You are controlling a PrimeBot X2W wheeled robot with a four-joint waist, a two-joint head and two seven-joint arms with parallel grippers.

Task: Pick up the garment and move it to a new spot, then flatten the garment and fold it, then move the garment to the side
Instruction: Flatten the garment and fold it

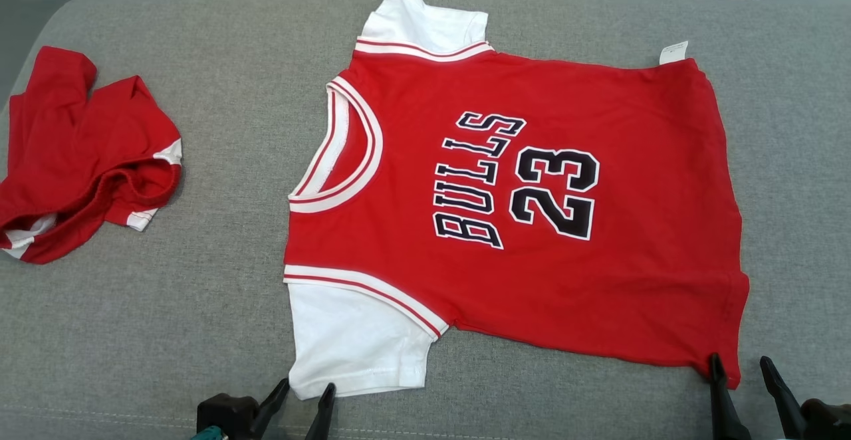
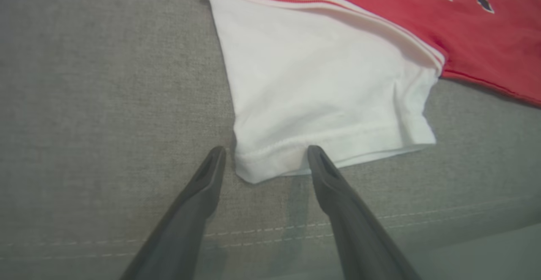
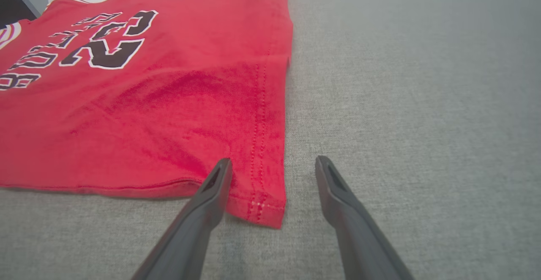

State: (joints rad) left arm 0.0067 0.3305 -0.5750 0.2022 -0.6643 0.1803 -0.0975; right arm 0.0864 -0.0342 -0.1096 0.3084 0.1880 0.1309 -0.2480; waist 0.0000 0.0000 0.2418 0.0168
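Both pairs of jaws stand wide open and grip nothing. The left gripper [image 1: 307, 390] [image 2: 266, 153] has its fingers either side of the near corner of the white sleeve's cuff. The right gripper [image 1: 740, 363] [image 3: 274, 161] has its fingers either side of the near hem corner, with one finger over the red cloth and the other over bare upholstery.

The red jersey T-shirt [image 1: 505, 227] [image 3: 139, 115] lies spread flat, front up, in the middle of the grey upholstered surface [image 1: 219, 307]. Its neck opening [image 1: 346, 154] points to the robot's left and its hem to the right. Black lettering edged in white reads "BULLS" and "23" across the chest, turned sideways in the head view. The near white sleeve [image 1: 356, 340] [image 2: 321, 85] lies smooth towards the robot, joined to the red body by a white-and-red striped band. The far white sleeve [image 1: 425, 21] sticks out at the opposite side. A small white label [image 1: 673, 52] pokes out at the far hem corner.

Well apart, at the left edge of the surface, lies a crumpled red garment [image 1: 86, 154] with white trim. A stitched seam runs along the near edge of the upholstery, below the left gripper's fingers.
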